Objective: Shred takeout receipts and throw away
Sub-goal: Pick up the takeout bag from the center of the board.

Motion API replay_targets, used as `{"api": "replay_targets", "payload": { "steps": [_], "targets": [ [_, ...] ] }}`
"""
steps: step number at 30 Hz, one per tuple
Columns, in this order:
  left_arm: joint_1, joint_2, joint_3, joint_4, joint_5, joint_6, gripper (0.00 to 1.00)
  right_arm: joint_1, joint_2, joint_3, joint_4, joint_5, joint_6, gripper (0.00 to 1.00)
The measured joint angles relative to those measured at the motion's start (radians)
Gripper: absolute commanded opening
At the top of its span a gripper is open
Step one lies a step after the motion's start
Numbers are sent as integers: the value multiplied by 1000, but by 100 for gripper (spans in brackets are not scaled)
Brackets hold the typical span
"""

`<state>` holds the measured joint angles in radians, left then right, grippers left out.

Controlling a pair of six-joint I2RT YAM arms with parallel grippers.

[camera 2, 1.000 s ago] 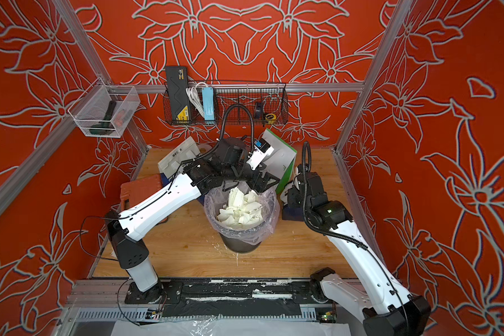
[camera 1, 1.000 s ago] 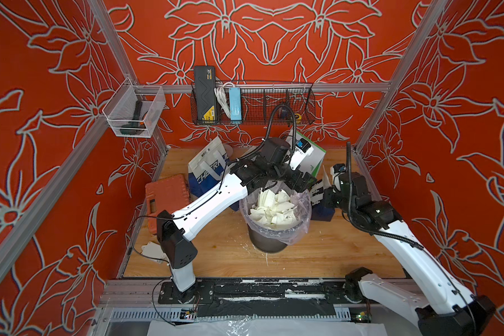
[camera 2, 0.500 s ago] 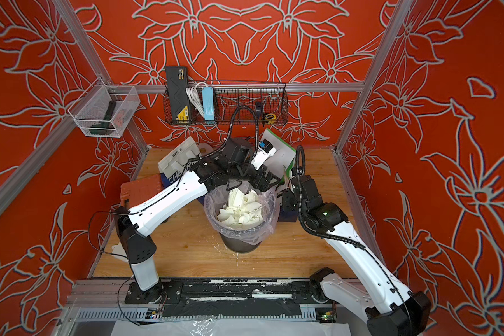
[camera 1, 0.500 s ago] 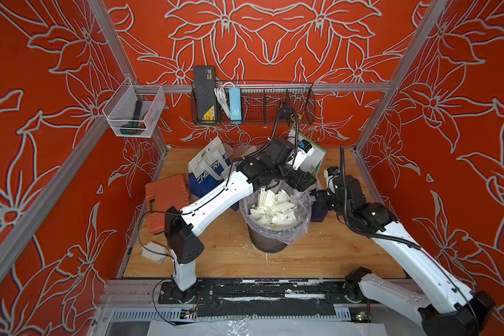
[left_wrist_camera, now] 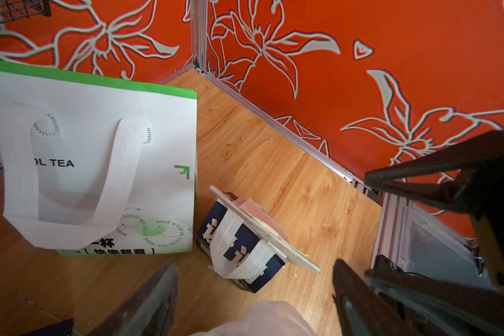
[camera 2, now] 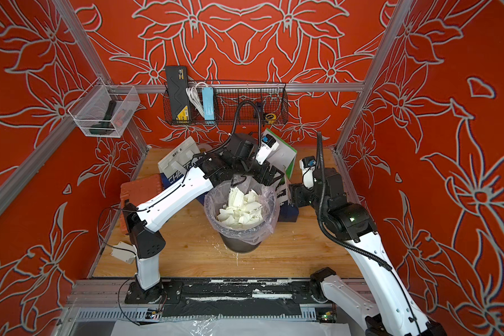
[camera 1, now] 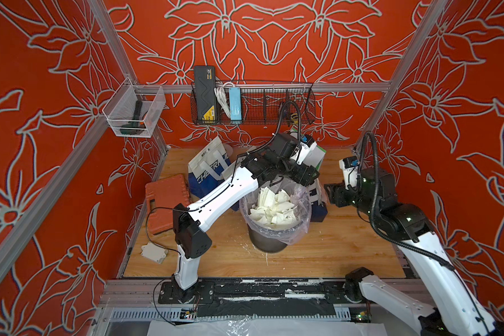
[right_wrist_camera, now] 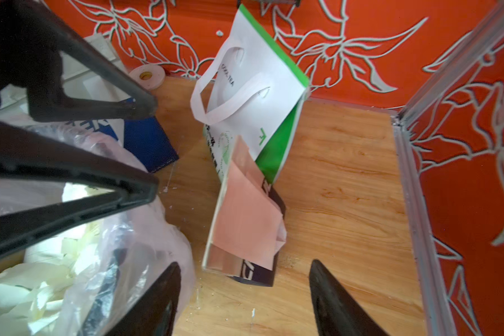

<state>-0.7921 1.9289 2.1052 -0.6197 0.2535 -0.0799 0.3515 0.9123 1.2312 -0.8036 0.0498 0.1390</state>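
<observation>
Torn white scraps of the takeout receipts [camera 1: 271, 206] [camera 2: 242, 208] [right_wrist_camera: 26, 276] fill the dark trash bin [camera 1: 269, 247] lined with clear plastic. My left gripper [camera 1: 312, 174] [camera 2: 274, 177] [left_wrist_camera: 253, 264] hovers open and empty over the bin's far right rim. My right gripper [camera 1: 328, 192] [camera 2: 291, 195] [right_wrist_camera: 244, 263] stands open and empty just right of the bin, facing a small navy bag [right_wrist_camera: 262, 273] [left_wrist_camera: 239, 241]. A pale, pink-tinted paper slip [right_wrist_camera: 245, 209] lies against that bag's face.
A white-and-green bag [left_wrist_camera: 99, 163] [right_wrist_camera: 253, 87] leans at the back right. A white-and-blue bag [camera 1: 210, 168] and an orange case [camera 1: 166, 197] sit left of the bin. A tape roll [right_wrist_camera: 147, 76] lies by the back wall. A wire basket [camera 1: 253, 104] hangs above.
The right gripper's jaws have gone from shut to open beside the bin. The left arm has shifted slightly rightward over the bin's far rim.
</observation>
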Motion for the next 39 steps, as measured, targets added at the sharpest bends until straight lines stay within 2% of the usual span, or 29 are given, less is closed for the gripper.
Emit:
{"api": "replay_targets", "payload": {
  "steps": [5, 12, 19, 25, 29, 34, 39],
  "targets": [
    [-3, 41, 44, -19, 2, -28, 76, -168, 4, 1, -51, -74, -31, 73],
    [-41, 103, 72, -56, 2, -65, 67, -251, 18, -88, -31, -280, -27, 73],
    [-60, 138, 103, -88, 9, -76, 47, -267, 35, -175, 18, -406, -1, 73],
    [-60, 172, 145, -114, 19, -69, 36, -269, 37, -242, 82, -465, 31, 73],
    [-60, 208, 205, -161, 13, -55, 34, -269, 40, -268, 117, -489, 49, 72],
    [-59, 235, 242, -189, 5, -41, 22, -269, 57, -283, 158, -508, 59, 71],
    [-59, 246, 268, -212, 5, -31, 15, -269, 71, -298, 174, -512, 60, 70]
  ]
}}
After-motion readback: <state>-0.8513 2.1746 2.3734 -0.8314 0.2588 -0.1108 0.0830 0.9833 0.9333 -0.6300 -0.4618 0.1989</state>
